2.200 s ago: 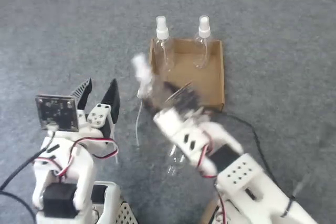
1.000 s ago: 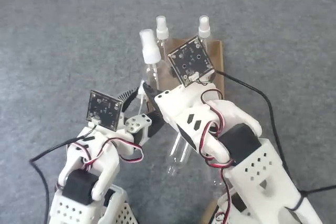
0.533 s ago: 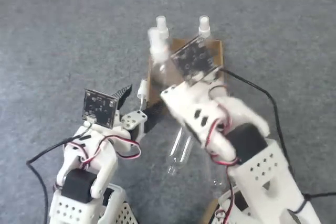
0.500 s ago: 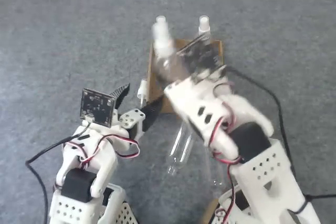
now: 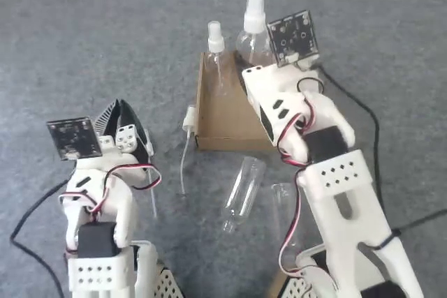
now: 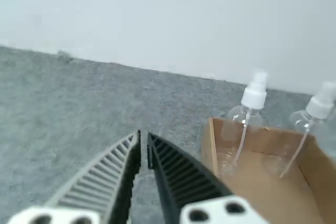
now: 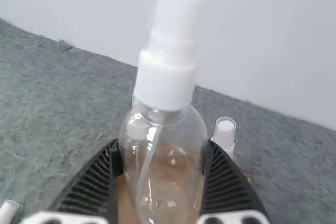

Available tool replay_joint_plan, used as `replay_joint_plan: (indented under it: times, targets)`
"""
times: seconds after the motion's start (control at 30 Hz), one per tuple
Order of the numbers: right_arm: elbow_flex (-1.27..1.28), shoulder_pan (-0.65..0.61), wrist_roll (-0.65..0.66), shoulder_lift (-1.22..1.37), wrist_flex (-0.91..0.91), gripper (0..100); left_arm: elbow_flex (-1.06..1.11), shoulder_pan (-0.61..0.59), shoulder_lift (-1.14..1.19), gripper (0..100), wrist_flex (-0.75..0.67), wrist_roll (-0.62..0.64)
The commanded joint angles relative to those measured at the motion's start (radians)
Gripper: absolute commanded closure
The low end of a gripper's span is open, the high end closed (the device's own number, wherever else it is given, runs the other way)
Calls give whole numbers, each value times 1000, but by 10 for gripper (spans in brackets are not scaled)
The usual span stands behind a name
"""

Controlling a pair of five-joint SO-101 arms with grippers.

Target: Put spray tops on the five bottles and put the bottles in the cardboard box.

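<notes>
Your right end effector (image 7: 161, 163) is clamped around the body of a clear bottle (image 7: 160, 145). The bottle stands upright between the fingers, with its white spray top (image 7: 170, 61) screwed on and pointing up. From above, you can see this end effector hanging over the far end of the cardboard box (image 5: 200, 106), with the bottle's base inside the box's outline. Whether the base touches the box floor cannot be told.

To the left of that end effector and close by, a second capped bottle (image 5: 215, 57) stands upright in the box's far corner.

Your left end effector (image 6: 143, 153) has its fingers drawn together, with only a thin slit between the tips and nothing held. It sits over the grey counter (image 5: 84, 47), well apart from the box.

Ahead of it and to its right, a loose spray top (image 5: 188, 118) lies on the counter, its thin dip tube trailing back toward you. It is just beside the box's outer wall.

Farther to its right, two uncapped bottles lie on their sides on the counter outside the box. One (image 5: 242, 190) lies tilted just short of the box's near wall, and the other (image 5: 283, 204) lies right against the right arm.
</notes>
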Motion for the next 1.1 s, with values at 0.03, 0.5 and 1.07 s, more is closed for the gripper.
replay_joint_plan:
  times: [0.03,0.5,1.07]
  targets:
    - [187,10,-32,4,-285,993,7,-3,5,991,-54,23]
    - [290,-150,-32,263,-611,993,15,-2,0,991,-58,23]
    - [247,-147,-103,575,-868,993,18,46,5,990,-54,18]
